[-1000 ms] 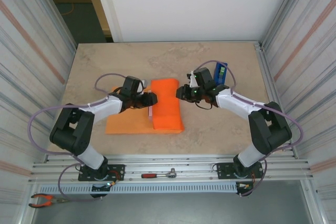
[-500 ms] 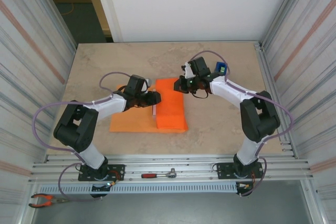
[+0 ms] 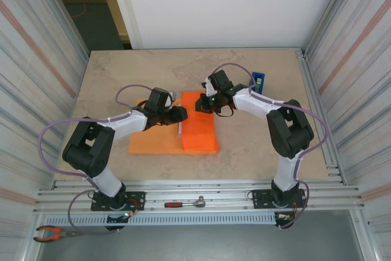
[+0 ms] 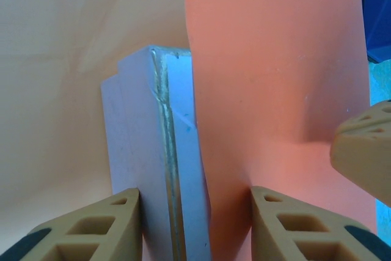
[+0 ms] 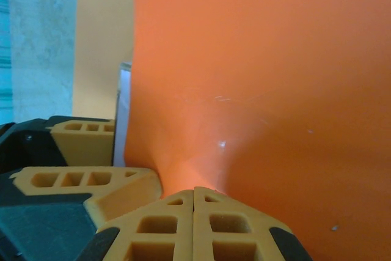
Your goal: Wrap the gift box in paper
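Fold in hand: mid-table, left gripper (image 4: 195, 209) clamps box (image 4: 143, 145) and paper (image 4: 269, 59) flap. Right gripper (image 5: 194, 195), pressed together, pushes down on top of the folded paper. Next move probably needs holding it down while left gripper lets go.

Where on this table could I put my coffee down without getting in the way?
Free: the far strip of table along the white wall, and the near-right patch beside the paper. Crowded: the middle, where left gripper and right gripper hold paper and gift box.
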Motion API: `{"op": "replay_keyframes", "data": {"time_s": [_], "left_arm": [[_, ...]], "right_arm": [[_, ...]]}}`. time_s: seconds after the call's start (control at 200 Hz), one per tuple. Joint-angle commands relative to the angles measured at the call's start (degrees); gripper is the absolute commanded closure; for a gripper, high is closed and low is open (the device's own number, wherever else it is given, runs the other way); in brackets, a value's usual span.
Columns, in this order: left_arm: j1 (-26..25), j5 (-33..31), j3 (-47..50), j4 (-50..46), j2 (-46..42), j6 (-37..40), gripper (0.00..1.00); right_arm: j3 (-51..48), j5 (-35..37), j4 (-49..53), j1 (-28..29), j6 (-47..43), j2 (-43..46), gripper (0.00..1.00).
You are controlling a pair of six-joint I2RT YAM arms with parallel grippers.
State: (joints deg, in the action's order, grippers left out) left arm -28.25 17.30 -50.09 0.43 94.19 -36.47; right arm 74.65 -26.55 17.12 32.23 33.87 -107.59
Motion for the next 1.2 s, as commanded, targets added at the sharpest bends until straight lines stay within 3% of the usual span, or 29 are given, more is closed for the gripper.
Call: {"op": "replay_keyframes", "data": {"time_s": [0.0, 0.296, 0.526, 0.777, 1.047, 1.192], "left_arm": [[-0.6, -3.1, 1.5, -3.4, 1.4, 0.5, 0.58], [1.8, -3.6, -0.5, -8.7, -4.8, 1.4, 0.53], [13.1, -7.4, 6.0, -13.2, -16.4, 0.3, 0.42], [24.8, -11.1, 14.0, -17.3, -22.1, -1.4, 0.34], [26.3, -14.6, 16.5, -18.6, -21.9, -2.7, 0.30], [26.4, -12.8, 18.0, -15.8, -19.0, -2.9, 0.29]], "right_arm": [[-1.6, 2.2, 0.1, 0.0, -0.1, -1.8, 1.00], [-5.2, 3.4, -1.2, -0.7, 0.7, -1.8, 1.00], [-6.6, 3.1, -2.2, -0.9, 0.9, -1.5, 1.00], [-7.6, 2.9, -3.2, -0.9, 1.2, -1.6, 1.00], [-8.1, 2.7, -3.6, -1.0, 1.3, -1.2, 1.00], [-8.4, 2.4, -4.0, -1.0, 1.3, -1.2, 1.00]]}}
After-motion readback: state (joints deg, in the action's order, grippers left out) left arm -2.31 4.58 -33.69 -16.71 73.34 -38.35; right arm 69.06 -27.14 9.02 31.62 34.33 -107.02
